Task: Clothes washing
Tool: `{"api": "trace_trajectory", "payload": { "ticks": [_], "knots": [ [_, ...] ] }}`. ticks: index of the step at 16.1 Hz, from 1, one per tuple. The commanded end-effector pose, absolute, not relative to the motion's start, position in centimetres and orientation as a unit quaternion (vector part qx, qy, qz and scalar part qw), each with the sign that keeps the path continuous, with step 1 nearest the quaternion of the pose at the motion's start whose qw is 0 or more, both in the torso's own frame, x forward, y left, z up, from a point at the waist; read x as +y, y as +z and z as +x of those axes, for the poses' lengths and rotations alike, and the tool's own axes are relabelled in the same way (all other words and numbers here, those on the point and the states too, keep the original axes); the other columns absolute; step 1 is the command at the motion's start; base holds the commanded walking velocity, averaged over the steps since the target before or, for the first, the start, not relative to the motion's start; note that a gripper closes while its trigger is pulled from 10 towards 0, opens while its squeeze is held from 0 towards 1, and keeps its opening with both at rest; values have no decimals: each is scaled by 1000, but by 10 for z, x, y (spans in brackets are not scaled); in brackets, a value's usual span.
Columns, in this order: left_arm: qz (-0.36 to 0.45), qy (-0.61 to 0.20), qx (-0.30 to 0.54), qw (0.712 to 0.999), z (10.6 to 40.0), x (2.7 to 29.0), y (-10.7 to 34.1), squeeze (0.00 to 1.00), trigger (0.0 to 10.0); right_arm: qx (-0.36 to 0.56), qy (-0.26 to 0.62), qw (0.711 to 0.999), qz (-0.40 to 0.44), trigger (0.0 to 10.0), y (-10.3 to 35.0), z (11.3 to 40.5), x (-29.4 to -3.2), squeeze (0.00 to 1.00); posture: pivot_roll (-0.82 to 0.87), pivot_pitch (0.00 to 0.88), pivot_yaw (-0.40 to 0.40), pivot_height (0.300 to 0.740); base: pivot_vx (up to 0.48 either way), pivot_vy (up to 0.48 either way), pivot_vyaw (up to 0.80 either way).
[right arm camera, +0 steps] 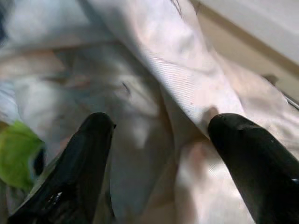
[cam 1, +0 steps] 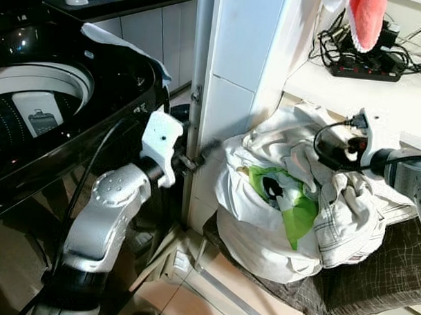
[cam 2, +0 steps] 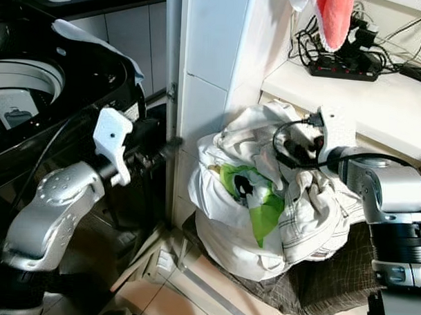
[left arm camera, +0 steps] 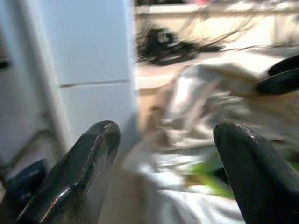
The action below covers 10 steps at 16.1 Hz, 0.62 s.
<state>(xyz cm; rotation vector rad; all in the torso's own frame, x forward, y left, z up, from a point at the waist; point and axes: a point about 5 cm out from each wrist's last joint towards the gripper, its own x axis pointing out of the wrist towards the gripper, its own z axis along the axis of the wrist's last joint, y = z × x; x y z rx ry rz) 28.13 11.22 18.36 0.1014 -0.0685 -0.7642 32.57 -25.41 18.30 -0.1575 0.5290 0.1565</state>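
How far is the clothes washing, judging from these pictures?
Done: the black top-loading washing machine stands open.

In hand: the right gripper, fingers open, hovers over the heap of white clothes with a green garment. The left gripper, also open, points toward it.

Left: the whole heap lies on the dark checked seat; nothing is gripped.

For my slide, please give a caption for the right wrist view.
Open right gripper poised over the pile of white laundry, a green garment beside it.
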Motion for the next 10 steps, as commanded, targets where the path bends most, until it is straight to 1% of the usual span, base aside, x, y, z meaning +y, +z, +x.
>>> {"api": "trace_trajectory", "payload": {
  "ticks": [1,2,4,5,6,9,10],
  "knots": [
    [47,-414,-33,909,274,107,186,0,10000,283,47,952,-107,10000,175,321,-266,0,13,0,-58,740,0,0,0],
    [53,-425,-32,903,271,106,186,0,10000,278,35,950,-137,10000,174,322,-269,0,13,0,-58,740,0,0,0],
    [55,-421,-37,905,271,107,187,0,10000,226,15,961,-162,10000,188,327,-272,0,13,0,-58,740,0,0,0],
    [55,-423,-37,904,271,108,187,0,10000,187,7,970,-154,10000,204,330,-270,0,22,0,-61,740,0,0,0],
    [55,-431,-36,900,270,108,188,0,10000,174,-5,973,-152,10000,211,331,-273,0,22,0,-61,740,0,0,0],
    [67,-453,-28,889,266,107,185,0,10000,199,-9,969,-147,10000,203,330,-279,0,21,0,-60,740,0,0,0],
    [71,-461,-21,884,264,106,181,0,10000,264,23,960,-91,10000,175,323,-279,0,21,0,-62,740,0,0,0]
  ]
}}
